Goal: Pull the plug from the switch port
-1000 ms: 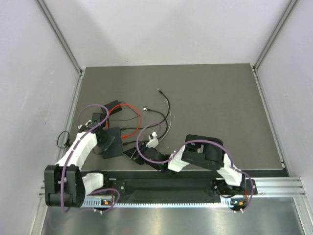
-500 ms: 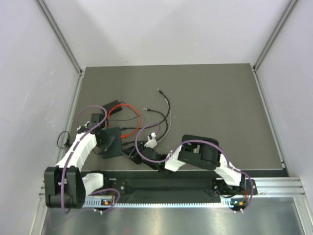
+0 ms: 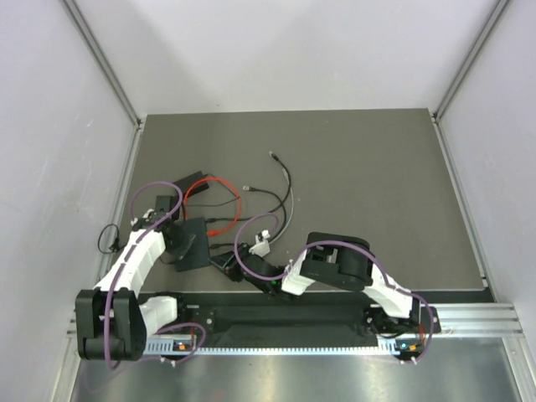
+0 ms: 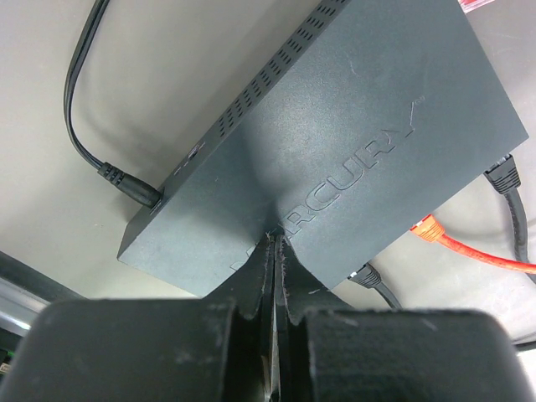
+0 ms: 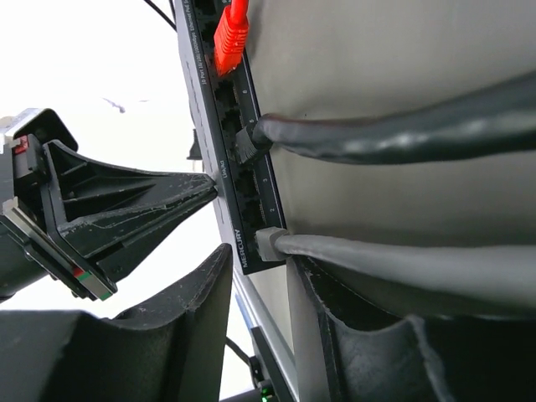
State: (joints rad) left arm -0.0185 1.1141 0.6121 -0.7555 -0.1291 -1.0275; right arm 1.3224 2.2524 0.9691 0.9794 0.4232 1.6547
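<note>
**Both claws at the switch**

Top view: the switch (image 3: 193,243) lies at the table's (image 3: 377,184) 8 o'clock. The left claw (image 3: 177,241) is on it, and the right claw (image 3: 230,261) is at its 4 o'clock.

Left wrist: the left claw is pinched closed, its tips on the switch's top.

Right wrist: the right claw's fingers (image 5: 193,293) stand narrow around the grey plug (image 5: 268,243). I cannot tell whether they grip it.

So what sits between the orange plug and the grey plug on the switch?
A black cable's plug, shown in the right wrist view.
</note>
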